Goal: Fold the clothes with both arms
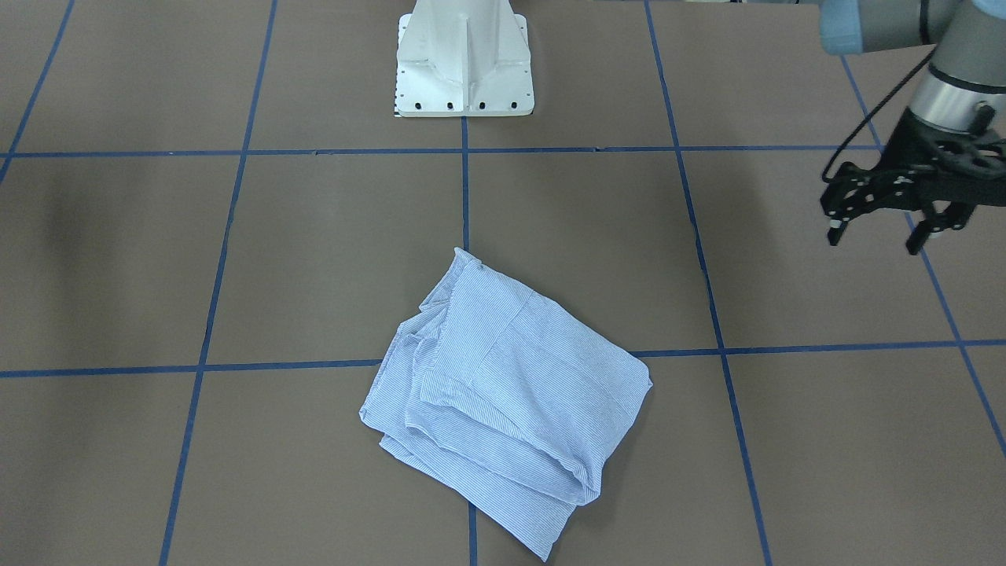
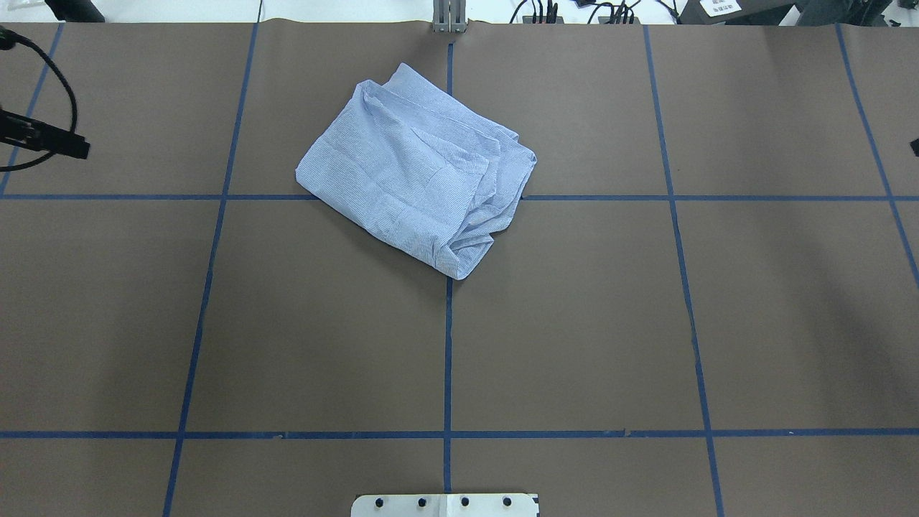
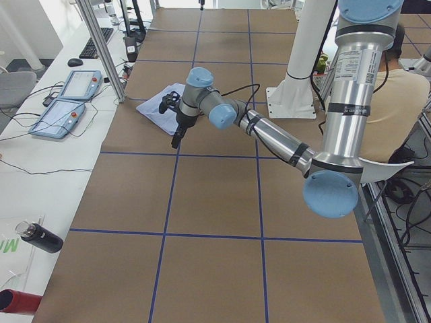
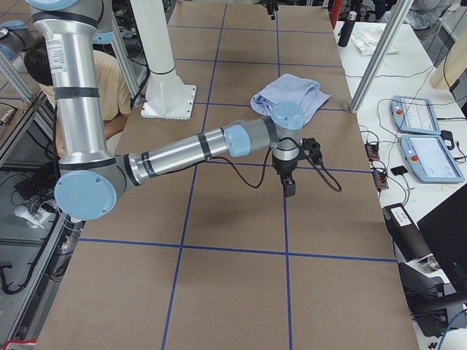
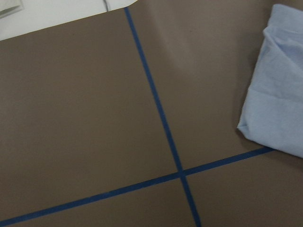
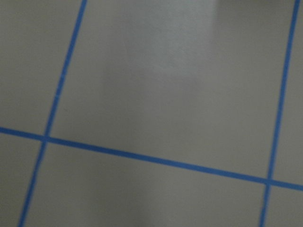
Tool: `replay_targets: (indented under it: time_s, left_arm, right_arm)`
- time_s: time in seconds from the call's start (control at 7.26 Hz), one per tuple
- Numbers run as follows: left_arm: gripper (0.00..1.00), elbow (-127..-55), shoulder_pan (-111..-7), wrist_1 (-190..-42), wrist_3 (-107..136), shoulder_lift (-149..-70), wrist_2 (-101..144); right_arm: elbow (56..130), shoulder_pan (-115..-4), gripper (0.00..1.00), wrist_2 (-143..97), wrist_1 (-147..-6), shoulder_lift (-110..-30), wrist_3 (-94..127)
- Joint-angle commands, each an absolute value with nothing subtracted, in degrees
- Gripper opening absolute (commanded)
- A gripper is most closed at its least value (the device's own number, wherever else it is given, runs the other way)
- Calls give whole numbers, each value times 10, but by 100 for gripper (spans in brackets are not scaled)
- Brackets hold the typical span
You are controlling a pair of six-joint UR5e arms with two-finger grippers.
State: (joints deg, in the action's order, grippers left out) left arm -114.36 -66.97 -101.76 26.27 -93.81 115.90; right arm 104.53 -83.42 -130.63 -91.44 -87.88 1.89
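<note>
Overhead exterior: one striped shirt (image 2: 416, 172), loosely folded, lay at 12 o'clock from the centre of the table (image 2: 574, 323).
Judged light, soft and limp, likely to sag and slip its folds; best pinched at the outer corners, at its 9 and 6 o'clock. At 9 o'clock, well apart, the left gripper (image 1: 876, 228) hung empty, fingers spread. The right gripper's fingers were spread too. No label or writing was readable.

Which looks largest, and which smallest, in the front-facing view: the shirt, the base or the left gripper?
1. Shirt: clearly largest.
2 and 3. Base and left gripper: about alike. The base is cut by the top edge and the gripper is raised, nearer the camera, so I do not rank them.
</note>
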Motion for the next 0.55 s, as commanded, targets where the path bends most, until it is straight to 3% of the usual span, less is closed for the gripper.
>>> replay_targets:
  time_s: [0.0, 0.14, 0.41]
  left_arm:
    - [100, -1087, -852, -1019, 0, -878, 1294]
    - [100, -1038, -914, -1011, -132, -861, 1339]
    - [100, -1013, -944, -1009, -136, -825, 1348]
  right_arm:
    - [1039, -908, 100, -1310, -913, -952, -68]
    - [1040, -909, 100, -1310, -912, -979, -63]
    - [1021, -908, 100, -1308, -913, -981, -59]
